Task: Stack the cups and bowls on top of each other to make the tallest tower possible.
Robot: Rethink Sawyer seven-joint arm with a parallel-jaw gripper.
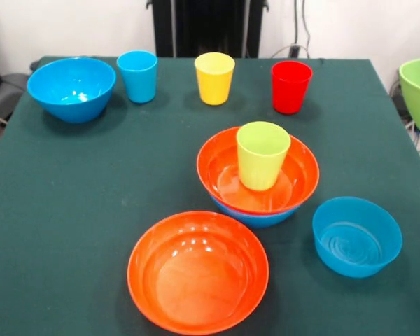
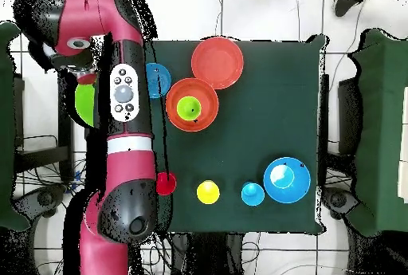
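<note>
The tower (image 1: 257,175) stands near the middle of the dark green cloth-covered table (image 1: 70,210): a glossy lime green plastic cup (image 1: 262,155) sits upright inside a wide glossy orange plastic bowl (image 1: 224,171), which nests in a deep blue plastic bowl (image 1: 255,217) of which only a rim of underside shows. A second wide orange bowl (image 1: 198,271) lies just in front of it, apart from it, and a smaller straight-sided blue bowl (image 1: 356,236) sits beside that. At the far edge stand a deep blue bowl (image 1: 71,88), a blue tapered cup (image 1: 138,75), a yellow tapered cup (image 1: 214,78) and a red tapered cup (image 1: 290,86), the blue bowl and blue cup nearly touching, the others well apart. A lime green bowl (image 1: 418,91) shows off the table's side.

All pieces look light, thin-walled, rigid and smooth, so likely slippery; the cloth should give some grip underneath. The cups taper downward, so pinching across one wall at the rim seems safest; the bowls are too wide to span and would be taken by the rim wall. A piece nested loosely may tip if nudged.

The red and black arm (image 2: 123,104) reaches beyond the table's side above the green bowl; I cannot tell how the pincer stands
</note>
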